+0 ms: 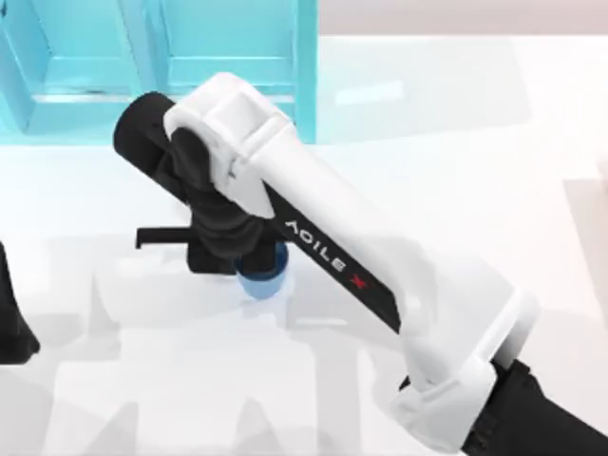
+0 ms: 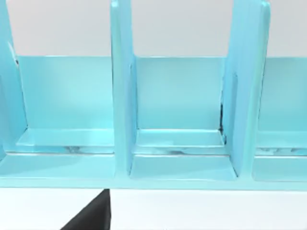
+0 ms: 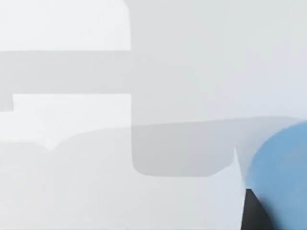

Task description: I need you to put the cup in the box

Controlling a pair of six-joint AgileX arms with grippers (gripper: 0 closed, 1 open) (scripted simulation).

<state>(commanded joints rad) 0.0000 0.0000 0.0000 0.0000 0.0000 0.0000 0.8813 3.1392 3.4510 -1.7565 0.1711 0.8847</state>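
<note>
The small blue cup (image 1: pixel 262 281) stands on the white table, left of the middle and a little in front of the box. My right arm reaches across from the lower right, and its black gripper (image 1: pixel 245 258) sits right over the cup, covering most of it. In the right wrist view the cup (image 3: pixel 284 175) is very close, with a dark bit of the gripper beside it. The turquoise box (image 1: pixel 228 59) stands at the back left; the left wrist view looks into its divided compartments (image 2: pixel 181 160). My left arm (image 1: pixel 11 328) is parked at the left edge.
The box has tall upright dividers (image 2: pixel 122 91) between its compartments. Bare white table (image 1: pixel 456 171) lies to the right of the box and in front of the cup.
</note>
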